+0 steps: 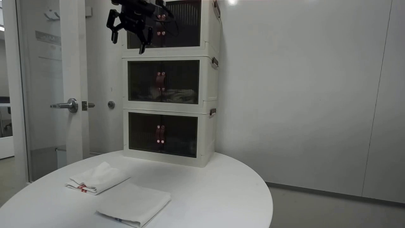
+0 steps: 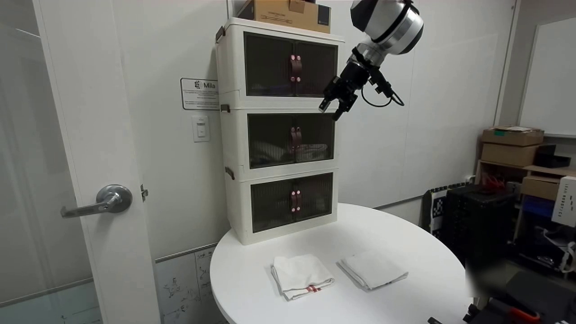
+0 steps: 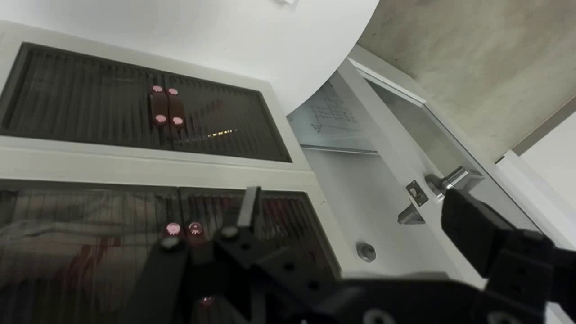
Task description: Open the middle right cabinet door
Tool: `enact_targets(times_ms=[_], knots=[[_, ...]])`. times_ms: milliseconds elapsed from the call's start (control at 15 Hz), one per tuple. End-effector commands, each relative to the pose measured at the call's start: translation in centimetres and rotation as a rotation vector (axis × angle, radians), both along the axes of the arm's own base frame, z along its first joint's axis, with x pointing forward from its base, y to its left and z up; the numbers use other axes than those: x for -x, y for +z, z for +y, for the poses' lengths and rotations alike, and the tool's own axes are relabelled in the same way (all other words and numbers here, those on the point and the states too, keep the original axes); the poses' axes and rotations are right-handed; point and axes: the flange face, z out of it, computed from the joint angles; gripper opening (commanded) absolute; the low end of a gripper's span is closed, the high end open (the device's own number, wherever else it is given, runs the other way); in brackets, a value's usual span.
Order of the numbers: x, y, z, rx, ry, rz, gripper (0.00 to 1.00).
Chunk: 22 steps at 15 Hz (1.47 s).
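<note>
The middle right cabinet door is a dark smoky panel, shut, seen in both exterior views (image 1: pixel 181 79) (image 2: pixel 317 135). It has a dark red strap handle with pink studs (image 1: pixel 163 81) at its inner edge. In the wrist view, whose picture stands upside down, this door (image 3: pixel 81 234) fills the lower left, with cloth showing behind it. My gripper is open and empty, in front of the cabinet and higher than the middle tier's handles, in both exterior views (image 1: pixel 128 44) (image 2: pixel 330 111). In the wrist view its fingers (image 3: pixel 360 220) are wide apart; its linkage partly hides the middle handles.
The white three-tier cabinet (image 1: pixel 164 107) stands on a round white table (image 1: pixel 208 196). Two folded white cloths (image 1: pixel 98 179) (image 1: pixel 136 202) lie on the table. An open room door (image 2: pixel 103 135) with a lever handle stands beside it. A cardboard box (image 2: pixel 288 15) sits on top.
</note>
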Motion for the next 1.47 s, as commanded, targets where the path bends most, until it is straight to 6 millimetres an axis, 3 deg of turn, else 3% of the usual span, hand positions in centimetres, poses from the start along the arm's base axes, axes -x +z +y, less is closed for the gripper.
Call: enact_targets(times_ms=[0,400,733,933,1400], knots=[[-1.7,0.7,-1.4,-0.017,0.007,-0.120,1.00],[-4.1,-1.7,-4.3,-0.095,0.092,-0.201,1.00],[-6.7,-4.7,-6.5,-0.169,0.011,-0.252,1.00],[-8.7,-6.2,-5.9,-0.198,-0.032,-0.253,1.00],[-12.5,-9.4,-1.5,-0.117,0.075,-0.228,1.00]])
